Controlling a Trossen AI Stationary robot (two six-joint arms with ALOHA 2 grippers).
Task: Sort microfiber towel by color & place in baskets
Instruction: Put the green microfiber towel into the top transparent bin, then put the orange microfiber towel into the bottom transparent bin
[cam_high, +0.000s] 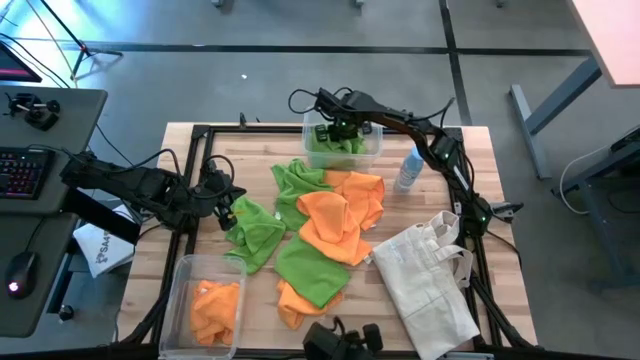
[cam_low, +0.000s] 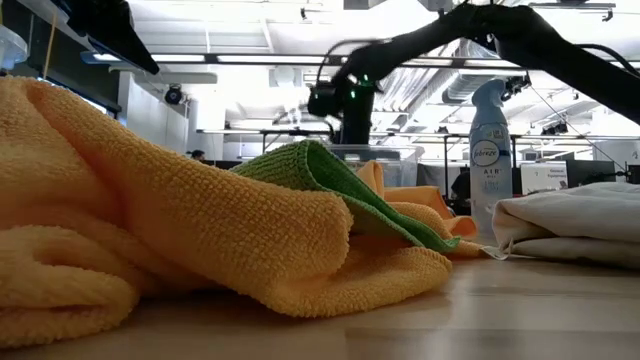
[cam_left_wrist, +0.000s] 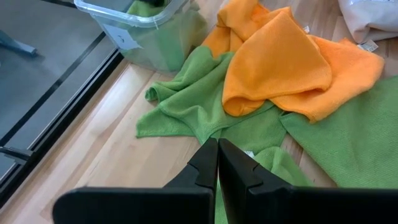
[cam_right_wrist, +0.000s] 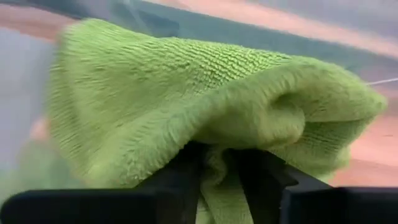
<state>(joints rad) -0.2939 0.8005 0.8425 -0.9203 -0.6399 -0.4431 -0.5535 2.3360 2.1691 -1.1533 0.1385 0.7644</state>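
The left gripper (cam_high: 226, 207) is hovering high over the table's (cam_high: 250, 150) left part, its fingers (cam_left_wrist: 200, 171) pressed together with nothing between them, just beside a crumpled green towel (cam_high: 254, 232); in front of it, at the near left corner, a clear basket (cam_high: 183, 285) is holding orange towels (cam_high: 215, 303); across the middle of the table a heap is lying spread out, with a green towel (cam_high: 298, 186) toward the far side, an orange towel (cam_high: 335, 225) draped over the centre, another green towel (cam_high: 312, 270) nearer the front and an orange edge (cam_high: 290, 305) showing under it; in the low view an orange towel (cam_low: 150, 220) is filling the foreground with a green one (cam_low: 330, 175) folded on top; at the far edge a second clear basket (cam_high: 375, 150) is holding green towels (cam_high: 340, 147), and the right gripper (cam_high: 340, 127) is reaching down into it; in the right wrist view its fingers (cam_right_wrist: 177, 180) are standing partly apart with a green towel (cam_right_wrist: 205, 106) bunched over and between them, so whether they are gripping it I cannot tell; right of that basket a spray bottle (cam_high: 408, 170) is standing upright; further right an off-white tote bag (cam_high: 430, 275) is lying flat toward the near right corner.
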